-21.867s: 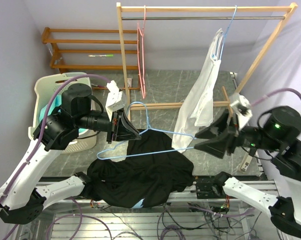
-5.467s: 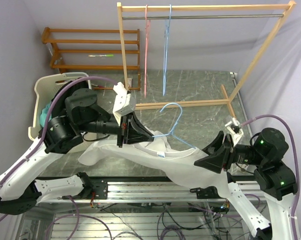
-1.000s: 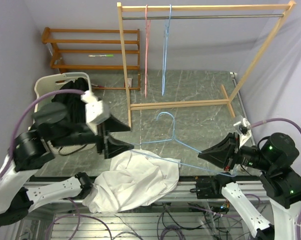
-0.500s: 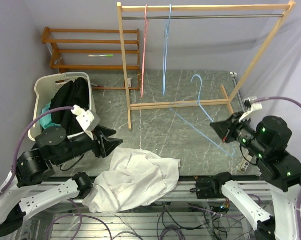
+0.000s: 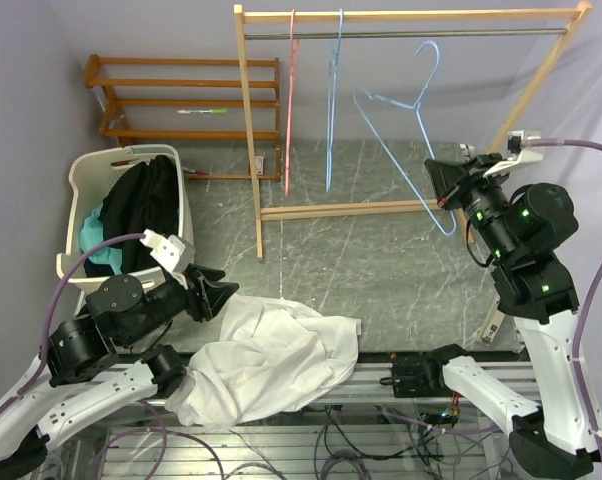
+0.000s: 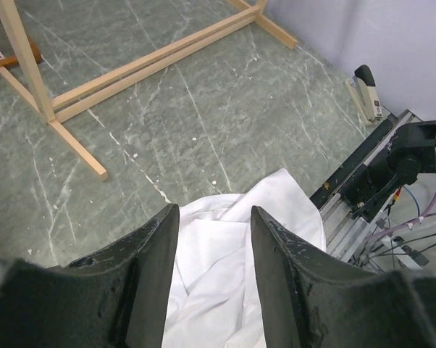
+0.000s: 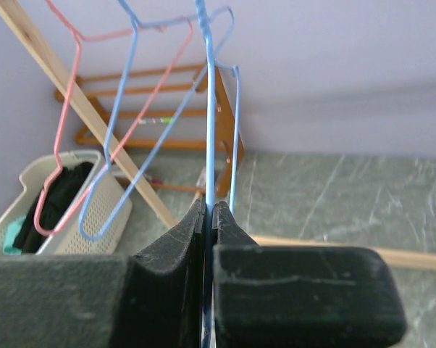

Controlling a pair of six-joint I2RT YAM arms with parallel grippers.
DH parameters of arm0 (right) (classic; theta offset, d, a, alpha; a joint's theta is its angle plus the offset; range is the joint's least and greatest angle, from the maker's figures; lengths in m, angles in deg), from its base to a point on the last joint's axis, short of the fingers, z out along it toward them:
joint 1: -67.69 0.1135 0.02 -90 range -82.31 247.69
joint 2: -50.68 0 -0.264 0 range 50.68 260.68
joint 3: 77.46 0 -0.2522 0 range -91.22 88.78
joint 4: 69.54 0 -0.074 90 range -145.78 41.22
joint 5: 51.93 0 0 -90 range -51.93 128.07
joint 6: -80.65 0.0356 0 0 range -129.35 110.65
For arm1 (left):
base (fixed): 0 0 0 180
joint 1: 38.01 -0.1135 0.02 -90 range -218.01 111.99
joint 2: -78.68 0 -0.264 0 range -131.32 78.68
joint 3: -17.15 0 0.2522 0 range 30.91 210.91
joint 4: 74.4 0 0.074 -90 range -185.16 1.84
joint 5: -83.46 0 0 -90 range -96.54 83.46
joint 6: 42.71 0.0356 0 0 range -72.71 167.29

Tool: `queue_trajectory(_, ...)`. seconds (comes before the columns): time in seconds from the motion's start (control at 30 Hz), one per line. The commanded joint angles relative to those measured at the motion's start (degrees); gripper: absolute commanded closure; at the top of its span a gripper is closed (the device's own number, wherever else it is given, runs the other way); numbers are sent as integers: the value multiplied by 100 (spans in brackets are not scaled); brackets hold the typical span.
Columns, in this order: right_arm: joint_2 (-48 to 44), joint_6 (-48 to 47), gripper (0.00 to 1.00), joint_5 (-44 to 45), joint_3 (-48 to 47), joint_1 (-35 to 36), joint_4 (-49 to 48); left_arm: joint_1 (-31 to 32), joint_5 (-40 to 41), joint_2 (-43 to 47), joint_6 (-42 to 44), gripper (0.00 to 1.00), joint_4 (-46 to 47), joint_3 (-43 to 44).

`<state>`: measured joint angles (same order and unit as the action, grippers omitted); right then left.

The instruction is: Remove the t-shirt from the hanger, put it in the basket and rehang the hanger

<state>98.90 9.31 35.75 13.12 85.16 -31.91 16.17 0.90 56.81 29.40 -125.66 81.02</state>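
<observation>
The white t-shirt (image 5: 271,360) lies crumpled at the table's near edge, off the hanger; the left wrist view shows it (image 6: 232,275) just below the fingers. My left gripper (image 5: 219,293) hovers low at the shirt's left end, open, with nothing between its fingers (image 6: 212,217). The bare light-blue wire hanger (image 5: 406,125) is raised at the right, its hook close under the rack's rail. My right gripper (image 5: 439,182) is shut on the hanger's lower corner. In the right wrist view the wire (image 7: 208,109) runs straight up out of the closed gripper (image 7: 208,212).
A wooden clothes rack (image 5: 249,150) stands across the table, with a pink hanger (image 5: 286,110) and another blue hanger (image 5: 331,110) on its rail. A white laundry basket (image 5: 79,185) holding a black garment (image 5: 146,205) sits at the left. A wooden shelf (image 5: 181,100) stands behind it.
My right arm has moved the blue hanger forward towards the rail. My left gripper has opened and drawn back low beside the shirt, which lies still.
</observation>
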Motion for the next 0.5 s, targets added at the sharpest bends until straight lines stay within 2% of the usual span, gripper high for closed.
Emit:
queue_trajectory(0.0, 242, 18, 100, 23, -274, 8, -1322, 23, 34, -153, -131, 45, 320, -9)
queue_trajectory(0.23, 1068, 20, 100, 49, -749, 10, -1689, 19, -296, -580, -92, 43, 312, -12)
queue_trajectory(0.47, 1885, 123, 100, 87, -948, 12, -2012, 18, -176, -473, -142, 42, 289, -43)
